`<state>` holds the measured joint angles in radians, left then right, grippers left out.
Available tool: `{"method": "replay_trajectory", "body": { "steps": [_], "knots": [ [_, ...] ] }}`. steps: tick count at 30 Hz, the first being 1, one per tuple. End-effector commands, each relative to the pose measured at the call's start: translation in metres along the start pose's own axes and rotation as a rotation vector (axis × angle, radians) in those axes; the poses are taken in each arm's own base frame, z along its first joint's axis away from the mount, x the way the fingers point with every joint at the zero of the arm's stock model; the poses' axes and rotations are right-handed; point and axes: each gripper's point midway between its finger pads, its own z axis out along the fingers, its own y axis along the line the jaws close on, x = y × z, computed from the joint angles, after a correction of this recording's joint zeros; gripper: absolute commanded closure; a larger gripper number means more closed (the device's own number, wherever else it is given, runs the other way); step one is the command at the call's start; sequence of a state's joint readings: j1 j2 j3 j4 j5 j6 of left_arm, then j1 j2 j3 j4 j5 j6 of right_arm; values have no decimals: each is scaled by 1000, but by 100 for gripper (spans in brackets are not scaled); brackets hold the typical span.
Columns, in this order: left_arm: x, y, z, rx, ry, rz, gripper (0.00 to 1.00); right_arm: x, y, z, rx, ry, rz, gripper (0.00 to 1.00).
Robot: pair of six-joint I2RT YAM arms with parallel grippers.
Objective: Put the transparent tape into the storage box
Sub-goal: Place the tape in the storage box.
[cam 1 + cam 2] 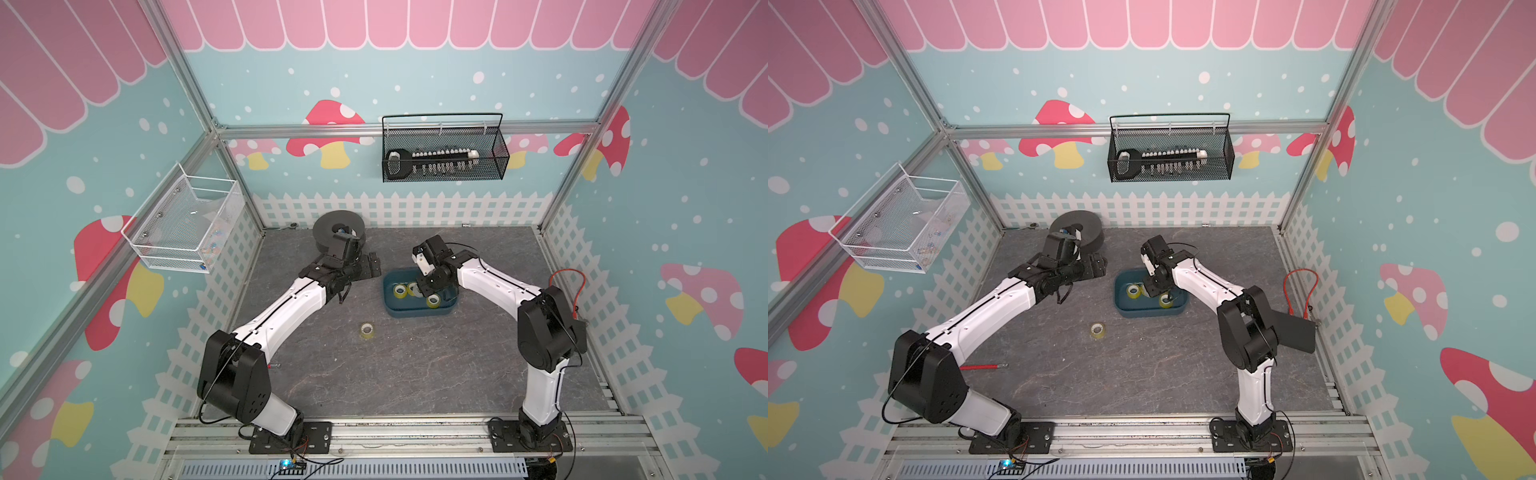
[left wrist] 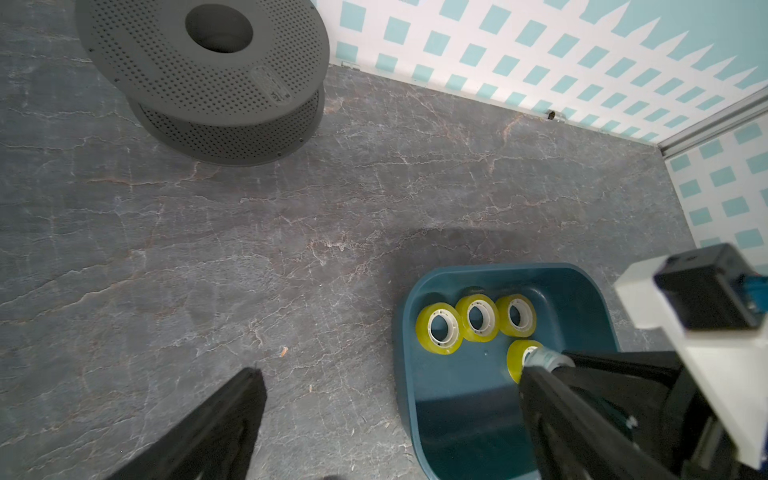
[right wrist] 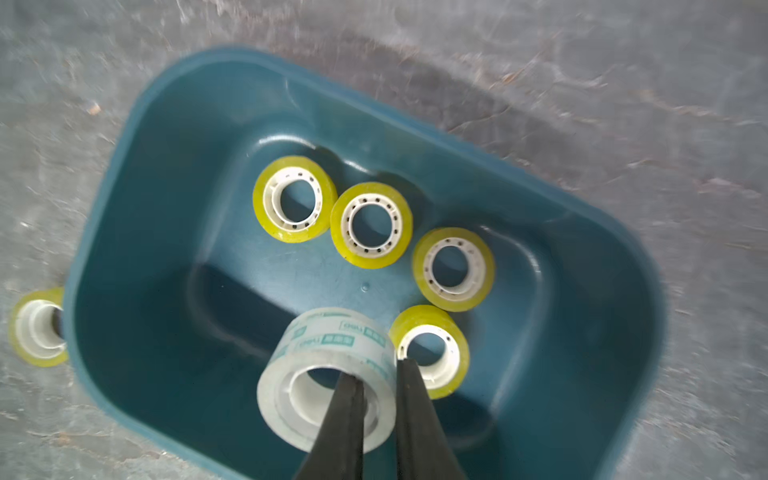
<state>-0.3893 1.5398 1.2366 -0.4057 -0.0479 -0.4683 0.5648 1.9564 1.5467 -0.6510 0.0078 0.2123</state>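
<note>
Transparent tape roll (image 3: pixel 328 386), clear with a white core, is pinched through its wall by the right gripper (image 3: pixel 380 370) above the dark teal-blue plastic storage box (image 3: pixel 137 174). Four yellow tape rolls (image 3: pixel 371 224) lie inside. Left gripper (image 2: pixel 390 374) stands spread wide, holding nothing.

— What sort of place am I working in?

— I'm sitting in a robot test cell dressed as a playroom: silver aluminium frame posts (image 1: pixel 189 79) are holding printed walls of pink scallops and red mushrooms (image 1: pixel 328 120).

— And underfoot?

— My two bases are resting on a ribbed metal rail (image 1: pixel 415 432) edging a grey marble-patterned floor (image 1: pixel 415 365).
</note>
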Motion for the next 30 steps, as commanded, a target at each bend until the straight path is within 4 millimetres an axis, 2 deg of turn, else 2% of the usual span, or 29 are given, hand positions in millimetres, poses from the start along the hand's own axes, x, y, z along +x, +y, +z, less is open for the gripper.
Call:
{"method": "replay_trajectory", "body": {
  "steps": [1, 10, 17, 23, 30],
  "knots": [
    [-5, 0, 2, 15, -6, -9, 1, 14, 9, 17, -4, 60, -37, 100],
    [-5, 6, 10, 14, 9, -12, 1, 28, 11, 38, 34, 111, -57, 100],
    [-8, 9, 14, 14, 11, -9, 1, 32, 3, 48, 78, 128, -64, 100],
    [-9, 13, 15, 13, 14, -4, 1, 28, 8, 54, 65, 126, -63, 100],
    [-9, 19, 15, 12, 18, -9, 1, 37, 4, 59, 87, 149, -53, 100]
  ]
}}
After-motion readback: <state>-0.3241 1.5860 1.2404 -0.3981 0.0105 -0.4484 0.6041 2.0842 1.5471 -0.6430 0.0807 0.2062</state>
